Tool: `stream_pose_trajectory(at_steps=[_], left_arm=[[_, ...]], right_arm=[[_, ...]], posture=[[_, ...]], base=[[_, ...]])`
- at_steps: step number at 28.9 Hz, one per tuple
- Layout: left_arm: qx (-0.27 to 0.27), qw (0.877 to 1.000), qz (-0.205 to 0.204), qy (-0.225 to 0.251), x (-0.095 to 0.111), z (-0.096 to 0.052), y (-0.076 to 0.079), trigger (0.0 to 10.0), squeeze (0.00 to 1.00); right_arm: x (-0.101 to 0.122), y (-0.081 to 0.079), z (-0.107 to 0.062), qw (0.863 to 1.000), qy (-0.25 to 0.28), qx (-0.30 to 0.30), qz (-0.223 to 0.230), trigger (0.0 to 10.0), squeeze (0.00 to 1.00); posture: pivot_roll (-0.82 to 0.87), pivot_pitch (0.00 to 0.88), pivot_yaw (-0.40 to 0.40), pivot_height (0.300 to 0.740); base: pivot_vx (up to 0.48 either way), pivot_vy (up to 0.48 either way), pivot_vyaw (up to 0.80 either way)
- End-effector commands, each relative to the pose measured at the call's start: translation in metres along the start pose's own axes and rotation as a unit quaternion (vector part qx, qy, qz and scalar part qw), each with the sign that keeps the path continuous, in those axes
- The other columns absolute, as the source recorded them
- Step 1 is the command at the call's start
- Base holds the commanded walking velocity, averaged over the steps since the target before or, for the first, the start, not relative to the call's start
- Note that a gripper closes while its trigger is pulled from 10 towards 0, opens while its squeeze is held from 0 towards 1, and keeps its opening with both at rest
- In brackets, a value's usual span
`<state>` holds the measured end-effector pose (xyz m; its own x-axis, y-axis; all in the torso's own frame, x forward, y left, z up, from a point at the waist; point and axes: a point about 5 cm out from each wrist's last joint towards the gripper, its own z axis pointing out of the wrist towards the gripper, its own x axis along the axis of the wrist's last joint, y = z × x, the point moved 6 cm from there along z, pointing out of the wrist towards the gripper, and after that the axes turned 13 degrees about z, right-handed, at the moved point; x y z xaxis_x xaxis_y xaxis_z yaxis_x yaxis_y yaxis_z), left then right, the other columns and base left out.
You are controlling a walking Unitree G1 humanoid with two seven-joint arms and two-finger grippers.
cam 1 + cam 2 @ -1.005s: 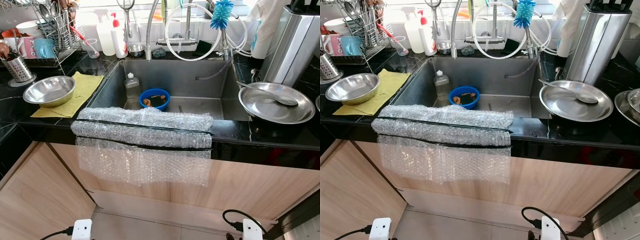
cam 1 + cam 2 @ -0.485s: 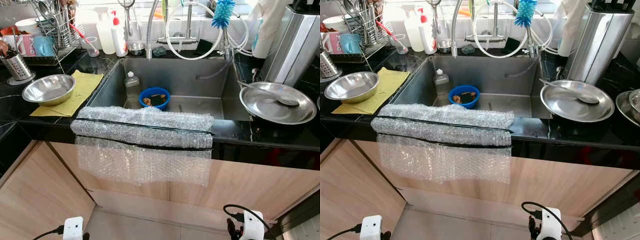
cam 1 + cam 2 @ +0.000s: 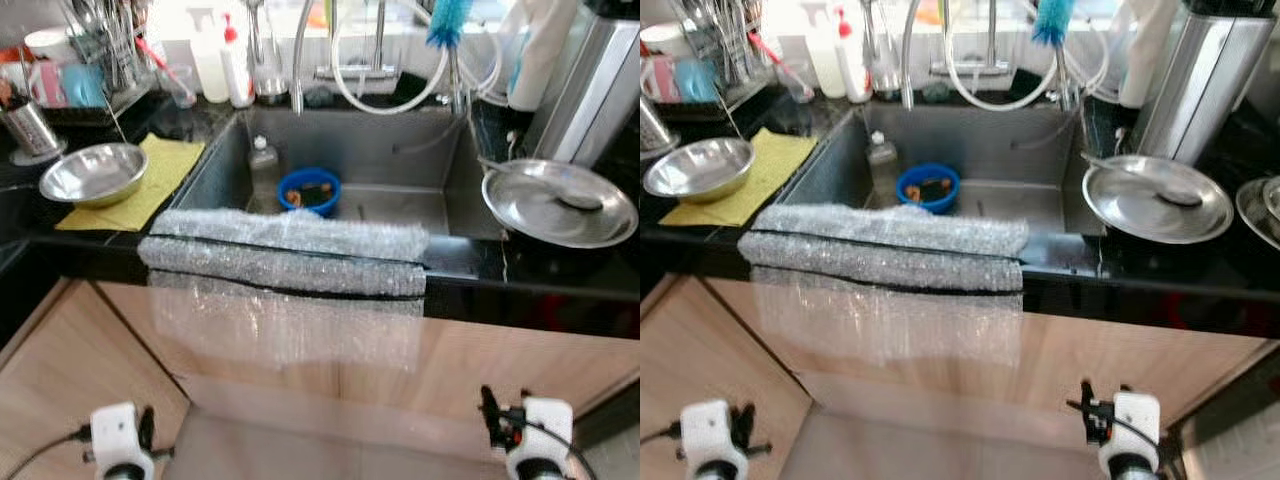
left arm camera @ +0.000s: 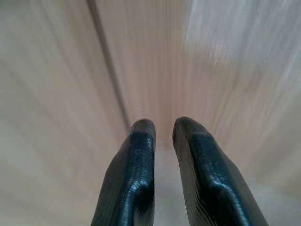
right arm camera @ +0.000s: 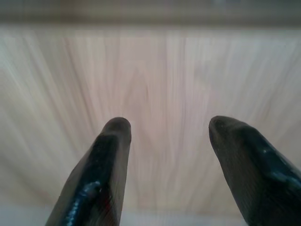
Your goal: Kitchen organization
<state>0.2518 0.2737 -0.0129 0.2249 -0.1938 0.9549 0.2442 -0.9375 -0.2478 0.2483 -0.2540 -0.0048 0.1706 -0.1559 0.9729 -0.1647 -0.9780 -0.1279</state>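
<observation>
On the black counter a steel bowl (image 3: 95, 172) sits on a yellow cloth (image 3: 165, 165) left of the sink (image 3: 400, 150). Inside the sink are a blue bowl (image 3: 309, 190) with scraps and a small clear bottle (image 3: 262, 160). To the right, a wide steel plate (image 3: 555, 205) holds a spoon. Low in front of the wooden cabinet doors, well below the counter, my left gripper (image 4: 162, 127) has its fingers nearly together on nothing, while my right gripper (image 5: 169, 125) is open and empty. Both point at the wood.
Bubble wrap (image 3: 285, 255) is draped over the counter's front edge and hangs down the cabinet. A dish rack (image 3: 100, 70), utensil holder (image 3: 25, 125) and soap bottles (image 3: 212, 65) stand at the back left. A tall steel container (image 3: 590, 80) stands at the back right.
Both wrists have risen higher into the bottom of the eye views. The picture has shifted a little and turned blurry; the counter items have not moved.
</observation>
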Motion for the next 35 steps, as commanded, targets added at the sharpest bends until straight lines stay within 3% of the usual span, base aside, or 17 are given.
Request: stream_pose_trajectory(at_steps=[1, 3, 4, 5, 6, 8, 11, 12, 14, 15, 18, 23, 27, 30, 35], left_arm=[[0.014, 0.999, -0.003, 0.032, 0.019, 0.004, -0.006, 10.0, 0.00], [0.015, 0.999, -0.003, 0.040, 0.023, 0.004, -0.005, 10.0, 0.00], [0.032, 0.995, -0.016, 0.097, 0.061, 0.011, -0.007, 10.0, 0.00], [0.032, 0.995, -0.016, 0.097, 0.061, 0.011, -0.007, 10.0, 0.00], [0.036, 0.992, -0.021, 0.115, 0.073, 0.013, -0.007, 10.0, 0.00], [0.036, 0.992, -0.021, 0.115, 0.073, 0.013, -0.007, 10.0, 0.00], [0.048, 0.981, -0.032, 0.186, 0.127, 0.021, -0.010, 10.0, 0.00], [0.048, 0.981, -0.032, 0.186, 0.127, 0.021, -0.010, 10.0, 0.00], [0.055, 0.971, -0.044, 0.228, 0.164, 0.024, -0.012, 10.0, 0.00], [0.055, 0.971, -0.044, 0.228, 0.164, 0.024, -0.012, 10.0, 0.00], [0.051, 0.960, -0.059, 0.268, 0.198, 0.024, -0.009, 10.0, 0.00], [0.042, 0.956, -0.062, 0.282, 0.212, 0.023, -0.004, 10.0, 0.00], [0.011, 0.958, -0.075, 0.276, 0.223, 0.030, 0.014, 10.0, 0.00], [-0.021, 0.955, -0.097, 0.279, 0.239, 0.042, 0.035, 10.0, 0.00], [-0.033, 0.953, -0.102, 0.284, 0.250, 0.046, 0.040, 10.0, 0.00]], right_arm=[[0.015, -0.013, 0.003, 1.000, 0.022, 0.018, 0.004, 10.0, 0.00], [0.018, -0.015, 0.003, 0.999, 0.026, 0.021, 0.004, 10.0, 0.00], [0.050, -0.031, 0.009, 0.997, 0.067, 0.037, 0.004, 10.0, 0.00], [0.050, -0.031, 0.009, 0.997, 0.067, 0.037, 0.004, 10.0, 0.00], [0.061, -0.037, 0.011, 0.996, 0.081, 0.043, 0.006, 10.0, 0.00], [0.061, -0.037, 0.011, 0.996, 0.081, 0.043, 0.006, 10.0, 0.00], [0.107, -0.069, 0.019, 0.987, 0.141, 0.081, 0.012, 10.0, 0.00], [0.107, -0.069, 0.019, 0.987, 0.141, 0.081, 0.012, 10.0, 0.00], [0.134, -0.091, 0.021, 0.979, 0.173, 0.103, 0.025, 10.0, 0.00], [0.134, -0.091, 0.021, 0.979, 0.173, 0.103, 0.025, 10.0, 0.00], [0.157, -0.112, 0.020, 0.971, 0.199, 0.126, 0.035, 10.0, 0.00], [0.167, -0.121, 0.019, 0.968, 0.208, 0.134, 0.043, 10.0, 0.00], [0.176, -0.130, 0.021, 0.966, 0.211, 0.139, 0.048, 10.0, 0.00], [0.190, -0.141, 0.034, 0.965, 0.217, 0.139, 0.052, 10.0, 0.00], [0.202, -0.149, 0.038, 0.963, 0.224, 0.142, 0.054, 10.0, 0.00]], posture=[[-0.04, 0.050, 0.062, 0.740], [-0.04, 0.050, 0.062, 0.740], [-0.04, 0.049, 0.062, 0.740], [-0.04, 0.049, 0.062, 0.740], [-0.04, 0.049, 0.062, 0.740], [-0.04, 0.049, 0.062, 0.740], [-0.04, 0.042, 0.063, 0.740], [-0.04, 0.042, 0.063, 0.740], [-0.04, 0.031, 0.066, 0.740], [-0.04, 0.031, 0.066, 0.740], [-0.05, 0.023, 0.068, 0.740], [-0.05, 0.018, 0.069, 0.740], [-0.05, 0.009, 0.070, 0.740], [-0.05, 0.000, 0.071, 0.740], [-0.05, 0.000, 0.071, 0.740]], base=[[0.000, 0.000, 0.00], [0.000, 0.000, 0.00], [0.000, 0.000, 0.00], [0.000, 0.000, 0.00], [0.000, 0.000, 0.00], [0.000, 0.000, 0.00], [0.000, 0.000, 0.00], [0.000, 0.000, 0.00], [0.000, 0.000, 0.00], [0.000, 0.000, 0.00], [0.000, 0.000, 0.00], [0.000, 0.000, 0.00], [0.000, 0.000, 0.00], [0.000, 0.000, 0.00], [0.000, 0.000, 0.00]])
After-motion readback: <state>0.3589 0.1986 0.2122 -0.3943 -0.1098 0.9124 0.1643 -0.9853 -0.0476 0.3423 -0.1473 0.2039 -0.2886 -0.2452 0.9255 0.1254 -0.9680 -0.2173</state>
